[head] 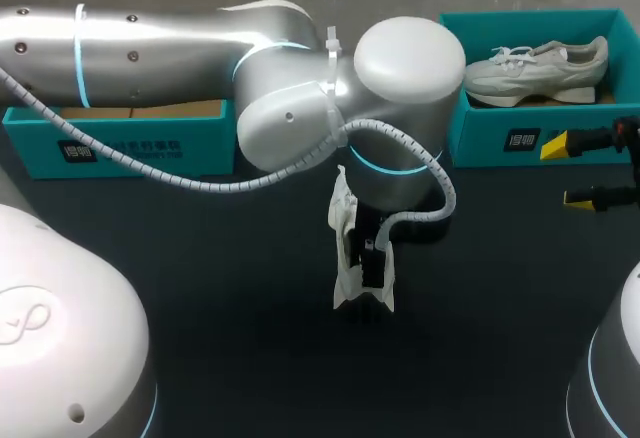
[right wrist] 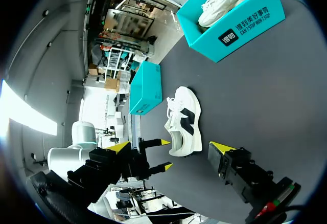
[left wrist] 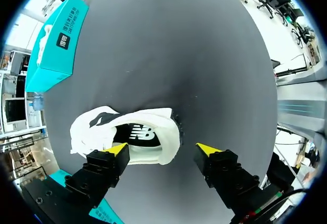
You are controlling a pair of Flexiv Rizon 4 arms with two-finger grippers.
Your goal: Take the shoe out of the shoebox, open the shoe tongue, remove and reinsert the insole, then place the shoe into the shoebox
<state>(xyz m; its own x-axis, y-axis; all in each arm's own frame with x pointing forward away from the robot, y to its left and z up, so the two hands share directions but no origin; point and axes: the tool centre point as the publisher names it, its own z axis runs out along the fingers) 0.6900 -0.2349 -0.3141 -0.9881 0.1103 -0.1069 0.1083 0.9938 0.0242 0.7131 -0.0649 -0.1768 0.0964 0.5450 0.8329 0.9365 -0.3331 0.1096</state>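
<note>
Our dark worktop [head: 200,288] carries everything. Our left arm [head: 180,48] enters from 9 o'clock and bends down at the middle. Two teal boxes stand at the far edge: the left shoebox [head: 200,138] at 10 o'clock and the right shoebox [head: 480,143] at 2 o'clock, which holds a pale sneaker [head: 540,68]. The white sneaker [head: 343,273] sits mid-worktop, outside both boxes. Our left tool [left wrist: 162,150] hangs above it with its fingers apart, one tip at the collar. Our right tool [head: 570,173], at 3 o'clock, is spread and holds nothing.

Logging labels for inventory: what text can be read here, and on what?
Teal cardboard shoebox holding a pale shoe, front wall: white print, too small to read.
Other teal cardboard shoebox: white print, blurred.
White sneaker on the table, black insole: white logo, no legible words.
</note>
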